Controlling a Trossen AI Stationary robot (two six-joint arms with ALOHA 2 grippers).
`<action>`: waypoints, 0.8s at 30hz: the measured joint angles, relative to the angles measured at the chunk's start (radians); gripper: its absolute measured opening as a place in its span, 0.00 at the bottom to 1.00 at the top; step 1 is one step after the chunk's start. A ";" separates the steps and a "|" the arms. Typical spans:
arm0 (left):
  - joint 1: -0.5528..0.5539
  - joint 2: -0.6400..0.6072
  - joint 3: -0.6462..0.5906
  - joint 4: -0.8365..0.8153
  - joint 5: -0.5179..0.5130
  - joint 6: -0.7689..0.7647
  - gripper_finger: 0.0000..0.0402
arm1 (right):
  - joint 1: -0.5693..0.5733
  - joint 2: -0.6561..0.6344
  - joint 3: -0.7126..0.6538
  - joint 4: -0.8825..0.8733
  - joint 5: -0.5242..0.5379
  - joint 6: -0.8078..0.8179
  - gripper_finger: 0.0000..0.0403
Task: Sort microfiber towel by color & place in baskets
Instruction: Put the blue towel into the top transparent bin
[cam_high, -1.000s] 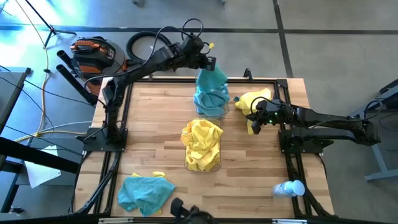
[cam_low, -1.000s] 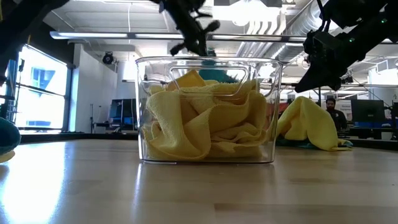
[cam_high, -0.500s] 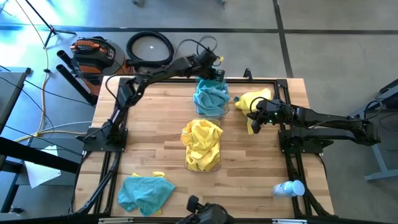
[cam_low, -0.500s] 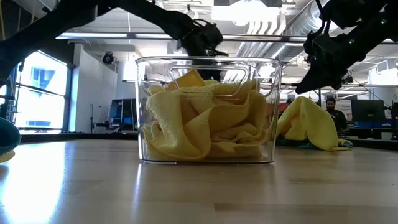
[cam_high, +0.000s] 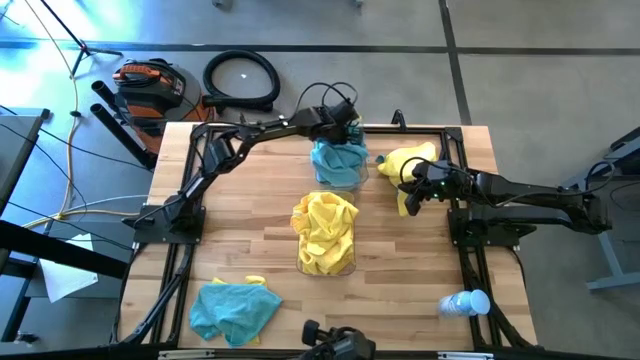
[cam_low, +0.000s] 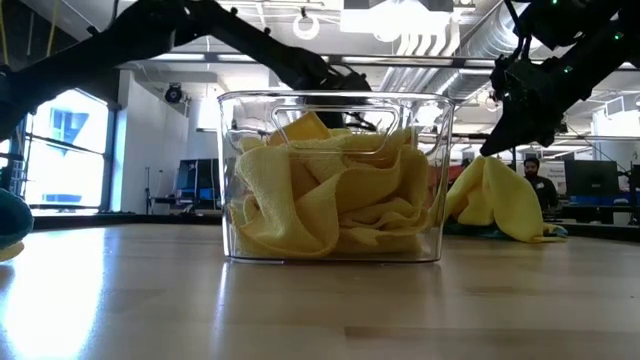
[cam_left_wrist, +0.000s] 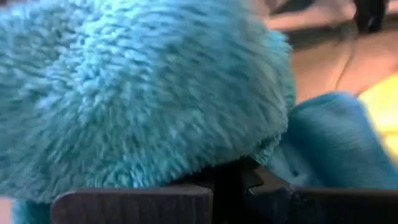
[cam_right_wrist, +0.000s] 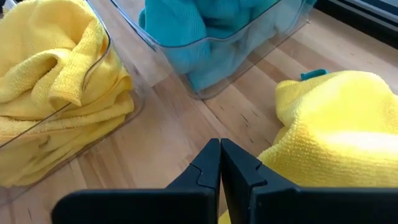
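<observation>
My left gripper (cam_high: 342, 138) is shut on a teal towel (cam_left_wrist: 143, 93), low over the far clear basket (cam_high: 338, 181), which holds teal towels (cam_high: 338, 160). The near basket (cam_low: 335, 105) is full of yellow towels (cam_high: 325, 235). My right gripper (cam_right_wrist: 221, 158) is shut at the table's right, next to a loose yellow towel (cam_high: 408, 160) heaped on the wood. Nothing shows between its fingertips. Another teal towel (cam_high: 232, 308) lies at the near left. My left gripper pinches a bunched part of the teal towel (cam_left_wrist: 205, 158) between its two fingers, slanting down from the table's far left. The cloth bulges past the fingers and hides the place of contact. Its lower part rests on the teal pile in the far basket. My right gripper stands against the yellow towel (cam_right_wrist: 298, 149); I cannot tell whether it touches.
A white plastic bottle (cam_high: 467, 302) lies at the near right corner. Black frame rails (cam_high: 188, 215) run along the table's left and right sides. Bare wood shows between the two baskets and left of them.
My left gripper has gone down toward the far basket, still shut on the teal towel. The towel hung tall above the basket before; now it is sunk and bunched on the teal pile inside.
</observation>
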 joint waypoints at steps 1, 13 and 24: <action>0.001 -0.003 0.005 0.006 -0.009 0.005 0.00 | 0.000 0.000 0.000 0.000 0.000 0.001 0.02; 0.001 -0.003 0.006 0.004 0.035 0.024 0.00 | 0.000 0.000 0.000 0.000 -0.003 0.003 0.02; 0.009 -0.003 0.006 0.026 0.156 0.074 0.04 | 0.000 0.000 0.000 0.000 -0.008 0.003 0.02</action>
